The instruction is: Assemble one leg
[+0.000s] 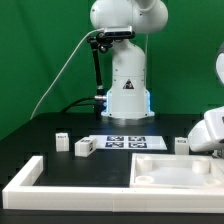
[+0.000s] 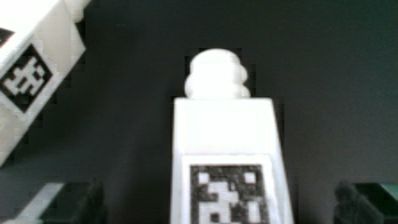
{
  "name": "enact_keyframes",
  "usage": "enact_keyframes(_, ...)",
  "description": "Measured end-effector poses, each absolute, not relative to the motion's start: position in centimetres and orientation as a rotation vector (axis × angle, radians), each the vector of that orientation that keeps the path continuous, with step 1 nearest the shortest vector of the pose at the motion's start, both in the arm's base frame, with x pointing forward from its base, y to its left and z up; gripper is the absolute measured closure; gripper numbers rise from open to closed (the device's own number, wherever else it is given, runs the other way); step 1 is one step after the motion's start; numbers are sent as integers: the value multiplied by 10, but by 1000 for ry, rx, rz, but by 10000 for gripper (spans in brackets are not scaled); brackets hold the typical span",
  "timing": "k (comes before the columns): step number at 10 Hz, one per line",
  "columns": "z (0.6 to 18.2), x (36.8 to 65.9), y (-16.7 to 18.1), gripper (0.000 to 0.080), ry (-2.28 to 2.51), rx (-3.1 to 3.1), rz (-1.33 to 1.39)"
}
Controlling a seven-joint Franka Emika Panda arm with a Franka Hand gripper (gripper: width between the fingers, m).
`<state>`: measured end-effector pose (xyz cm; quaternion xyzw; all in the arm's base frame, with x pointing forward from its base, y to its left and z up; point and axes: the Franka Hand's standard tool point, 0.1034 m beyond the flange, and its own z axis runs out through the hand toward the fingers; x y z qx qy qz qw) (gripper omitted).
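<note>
Looks light, stiff and rather slick, so best to pinch the leg (image 2: 226,125) across its flat sides below the knob (image 2: 215,75), with gripper (image 2: 217,197) gaping wide, holding nothing.

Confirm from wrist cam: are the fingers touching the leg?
No, both fingers sit clear of the leg, with a dark gap on either side.

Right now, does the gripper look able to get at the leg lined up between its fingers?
Probably yes. The leg lies centred between the fingers of the open gripper, with bare gaps on both sides. The second tagged piece stands apart at one side.
</note>
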<state>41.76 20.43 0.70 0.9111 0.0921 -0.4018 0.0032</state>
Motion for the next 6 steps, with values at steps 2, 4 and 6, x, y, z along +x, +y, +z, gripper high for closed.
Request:
enact_keyframes(2,7,418,204,255,290,2857,-1260)
enact_keyframes(4,7,418,204,389,289,2857,-1260)
enact_keyframes(6,7,418,204,512,289,2857,-1260)
